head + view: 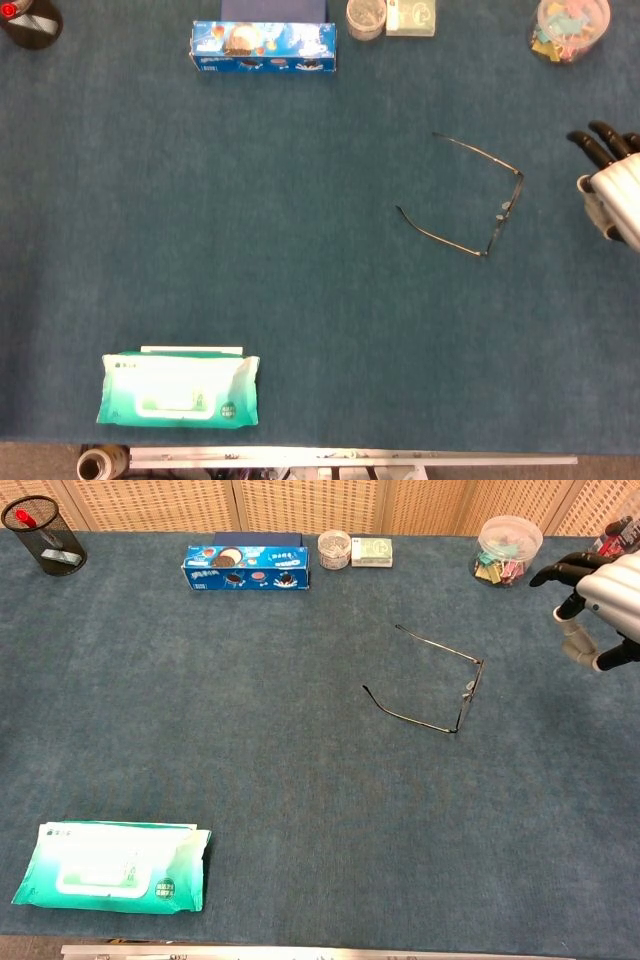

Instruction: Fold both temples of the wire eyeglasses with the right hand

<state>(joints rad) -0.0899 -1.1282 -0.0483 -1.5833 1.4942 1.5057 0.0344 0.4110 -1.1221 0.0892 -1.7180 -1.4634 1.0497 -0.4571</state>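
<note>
Wire eyeglasses flat on table, temples unfolded.

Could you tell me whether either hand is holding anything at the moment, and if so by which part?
Nothing is held. The right hand is apart from the wire eyeglasses, fingers spread; the left hand is not in view.

Even, diffuse overhead light leaves almost no shadows on the blue carpeted table. The head view is softer and slightly blurred; the chest view is sharper, with mild glare on the wet wipes pack at 8 o'clock.
</note>
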